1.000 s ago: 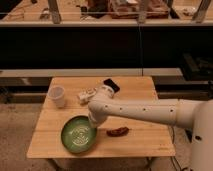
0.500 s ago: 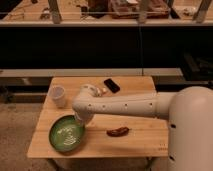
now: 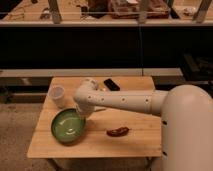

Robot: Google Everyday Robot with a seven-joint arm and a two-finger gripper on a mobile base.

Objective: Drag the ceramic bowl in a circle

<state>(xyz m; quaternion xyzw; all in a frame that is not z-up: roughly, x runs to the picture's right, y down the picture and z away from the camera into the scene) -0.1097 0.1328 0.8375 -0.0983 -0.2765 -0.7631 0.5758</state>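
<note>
The ceramic bowl (image 3: 67,126), wide, shallow and glossy green, is held tilted over the wooden table (image 3: 135,140) toward its front left. My white arm reaches in from the right across the table. My gripper (image 3: 82,116) is at the bowl's right rim, at the end of the arm, and its tips are hidden behind the wrist. A small white cup (image 3: 57,95) stands behind the bowl at the table's left edge.
A dark reddish-brown object (image 3: 118,131) lies on the table right of the bowl. A black flat device (image 3: 111,84) lies near the table's back edge. A dark shelf and counter stand behind the table. The floor lies to the left.
The bowl has moved left and slightly back across the table, with my gripper at its rim moving with it. The arm has swung further left.
</note>
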